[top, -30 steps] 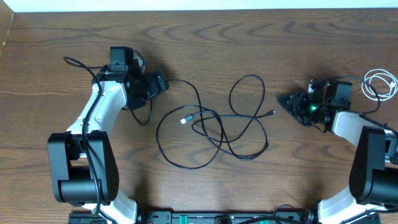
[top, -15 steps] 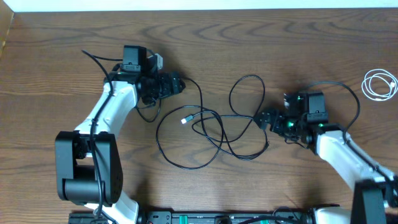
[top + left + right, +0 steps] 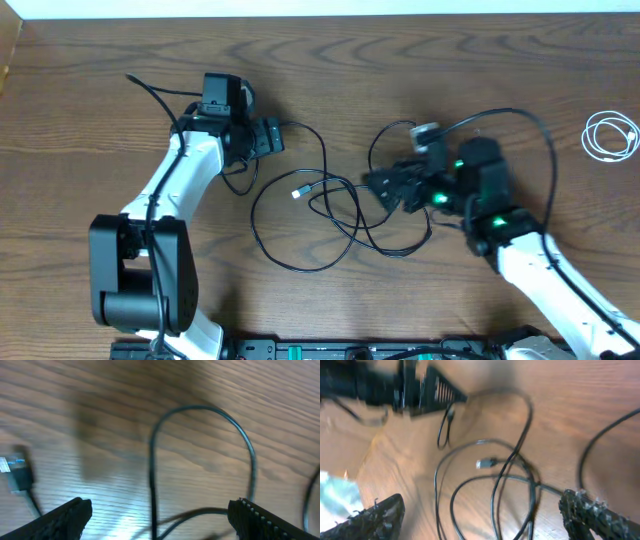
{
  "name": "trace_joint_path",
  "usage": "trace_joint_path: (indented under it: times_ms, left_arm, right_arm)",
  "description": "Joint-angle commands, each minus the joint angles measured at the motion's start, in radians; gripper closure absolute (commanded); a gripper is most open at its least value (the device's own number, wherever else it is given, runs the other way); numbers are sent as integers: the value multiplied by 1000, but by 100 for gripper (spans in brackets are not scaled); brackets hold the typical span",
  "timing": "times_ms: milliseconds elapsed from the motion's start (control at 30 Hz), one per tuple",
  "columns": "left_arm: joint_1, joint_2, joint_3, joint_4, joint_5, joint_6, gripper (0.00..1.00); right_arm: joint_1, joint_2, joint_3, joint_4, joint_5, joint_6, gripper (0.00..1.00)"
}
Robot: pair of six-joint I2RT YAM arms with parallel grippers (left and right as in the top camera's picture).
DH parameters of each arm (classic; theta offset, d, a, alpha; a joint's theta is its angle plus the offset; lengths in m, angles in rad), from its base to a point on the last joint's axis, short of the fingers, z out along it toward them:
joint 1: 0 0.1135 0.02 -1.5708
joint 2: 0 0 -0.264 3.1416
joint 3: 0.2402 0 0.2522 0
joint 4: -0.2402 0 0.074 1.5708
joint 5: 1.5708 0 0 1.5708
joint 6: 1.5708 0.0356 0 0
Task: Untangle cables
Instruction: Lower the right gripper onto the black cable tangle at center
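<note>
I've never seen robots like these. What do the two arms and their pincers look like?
The left arm and right arm are white tube-like links joined by black joints, with thick black wires alongside. The left gripper and right gripper are black, each with two fingers with ridged inner edges. Green lights glow by the right wrist.

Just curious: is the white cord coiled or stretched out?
Coiled: the white cord lies in small round loops at the far right.

Bare worktop lies open along the top and lower centre of the overhead frame. Looped black cables clutter the middle; a coiled white cord occupies the right edge.
</note>
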Motion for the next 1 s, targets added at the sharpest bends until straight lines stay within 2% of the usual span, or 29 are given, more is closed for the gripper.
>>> trace_joint_path:
  times_ms: [0, 100, 200, 267, 467, 567, 667, 800, 867, 967]
  left_arm:
    - [-3, -29, -4, -3, -77, 6, 8]
    - [-13, -40, -4, 1, -42, 29, 6]
    - [-23, -62, -4, 19, 157, 150, 6]
    - [-29, -70, -4, 24, 246, 184, 6]
    - [-39, -68, -4, 29, 260, 195, 7]
    - [-39, -67, -4, 33, 260, 195, 7]
    - [-39, -67, -4, 33, 260, 194, 6]
    - [-39, -67, -4, 32, 260, 194, 7]
    - [-39, -67, -4, 32, 261, 194, 7]
    - [-39, -67, -4, 32, 260, 194, 7]
  right_arm:
    - [88, 35, 2, 3, 127, -64, 3]
    - [167, 79, 2, 31, 225, -70, 4]
    - [235, 132, 2, 79, 269, -70, 5]
    - [266, 167, 2, 117, 274, -70, 8]
    - [323, 288, 2, 195, 275, -70, 11]
    - [327, 320, 2, 204, 274, -70, 30]
    - [327, 323, 2, 219, 274, -70, 60]
    - [327, 323, 2, 245, 274, -70, 80]
    - [327, 323, 2, 248, 274, -70, 96]
    - [321, 320, 2, 265, 265, -70, 99]
